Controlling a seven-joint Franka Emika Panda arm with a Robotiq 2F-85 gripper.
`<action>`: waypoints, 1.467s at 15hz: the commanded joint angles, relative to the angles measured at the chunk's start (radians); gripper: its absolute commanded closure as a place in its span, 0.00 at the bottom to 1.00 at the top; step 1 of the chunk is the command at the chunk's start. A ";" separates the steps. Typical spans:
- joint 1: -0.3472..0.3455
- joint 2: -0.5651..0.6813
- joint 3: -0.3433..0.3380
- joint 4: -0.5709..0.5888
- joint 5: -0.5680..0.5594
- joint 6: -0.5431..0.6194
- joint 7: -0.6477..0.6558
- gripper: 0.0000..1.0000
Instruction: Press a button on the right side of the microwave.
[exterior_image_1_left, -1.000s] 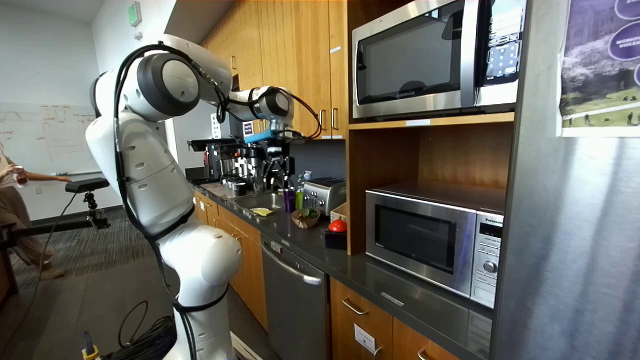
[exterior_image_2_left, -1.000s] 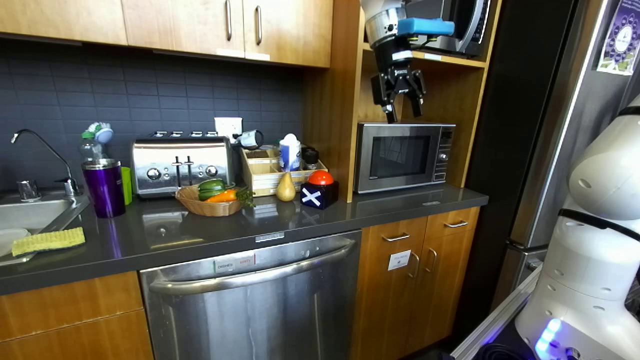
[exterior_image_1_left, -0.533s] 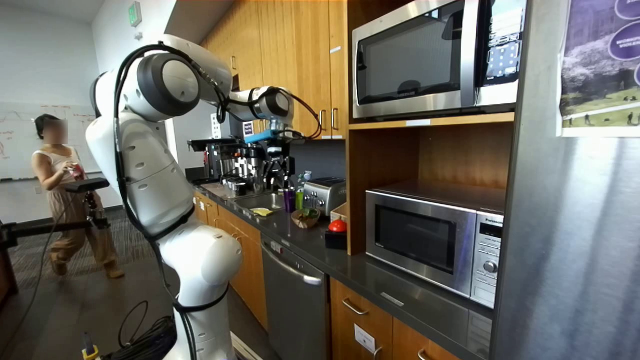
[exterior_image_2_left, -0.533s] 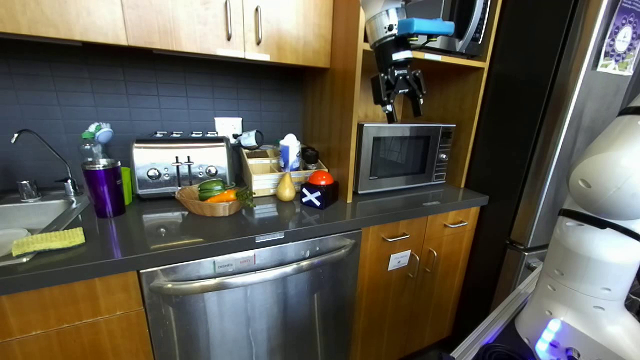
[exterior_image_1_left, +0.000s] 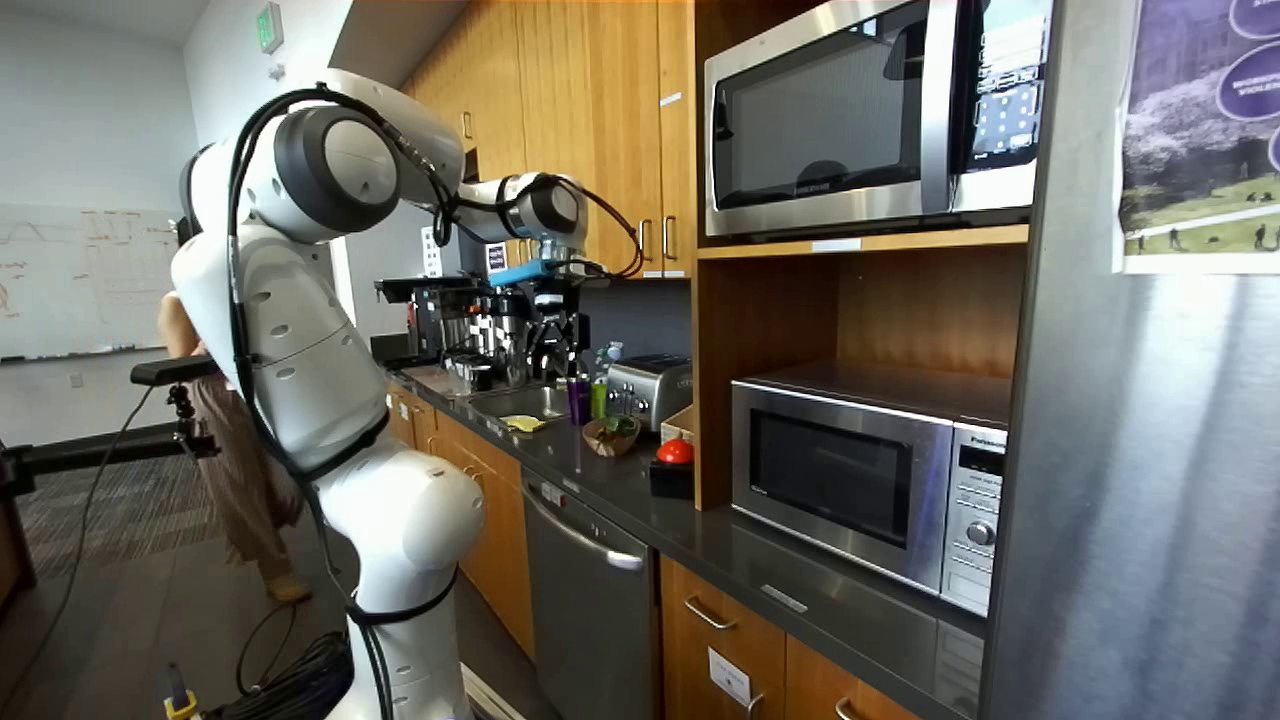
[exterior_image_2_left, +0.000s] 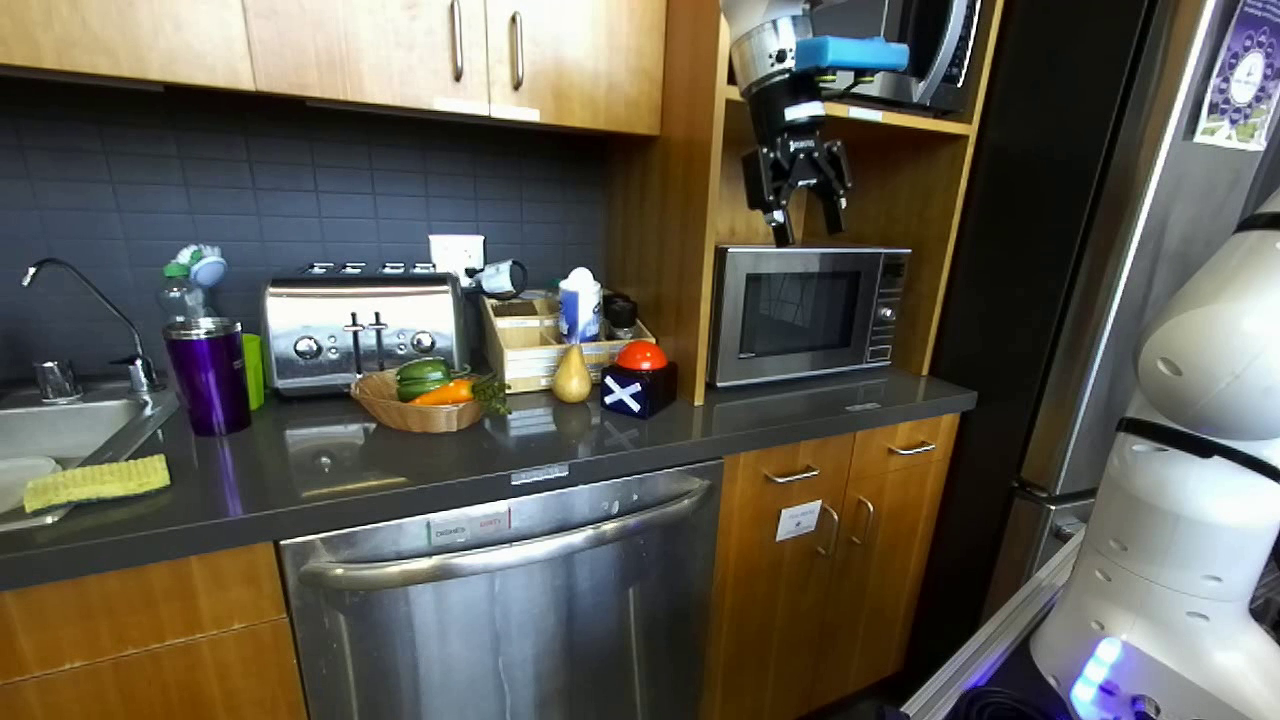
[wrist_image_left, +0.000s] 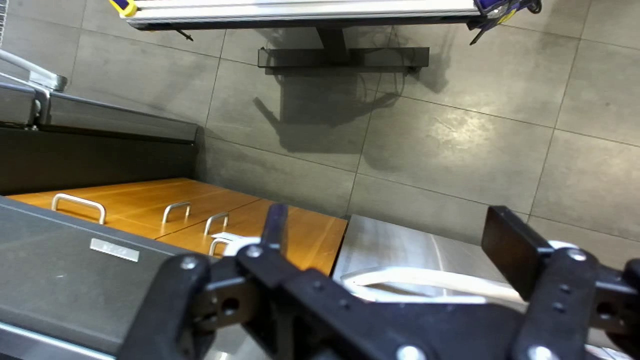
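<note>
Reading "Panasonic", apparently: the closed microwave (exterior_image_1_left: 866, 492).

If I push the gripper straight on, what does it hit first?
The open gripper points down, probably meeting the tiled floor first; depth is unclear, so the dishwasher handle could catch it.

In an exterior view, a purple tumbler (exterior_image_2_left: 208, 385) stands on the dark countertop (exterior_image_2_left: 430, 465) near a stainless-steel toaster (exterior_image_2_left: 365, 330); a yellow sponge (exterior_image_2_left: 97, 482) lies at the edge of the sink (exterior_image_2_left: 60, 425). A wicker basket (exterior_image_2_left: 420, 416) holds green produce (exterior_image_2_left: 422, 372) and a carrot (exterior_image_2_left: 445, 392), while a pear (exterior_image_2_left: 572, 376) stands between it and a dark box (exterior_image_2_left: 660, 390) with a white X (exterior_image_2_left: 622, 394) and a red dome (exterior_image_2_left: 641, 355). In an exterior view, a whiteboard (exterior_image_1_left: 85, 280) hangs beyond a partly hidden person (exterior_image_1_left: 238, 470)
</note>
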 joint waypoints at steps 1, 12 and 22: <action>0.016 0.003 -0.013 0.003 -0.004 -0.002 0.005 0.00; 0.012 0.003 -0.033 -0.008 -0.003 0.002 0.004 0.00; -0.009 -0.050 -0.096 -0.048 0.004 0.051 -0.016 0.00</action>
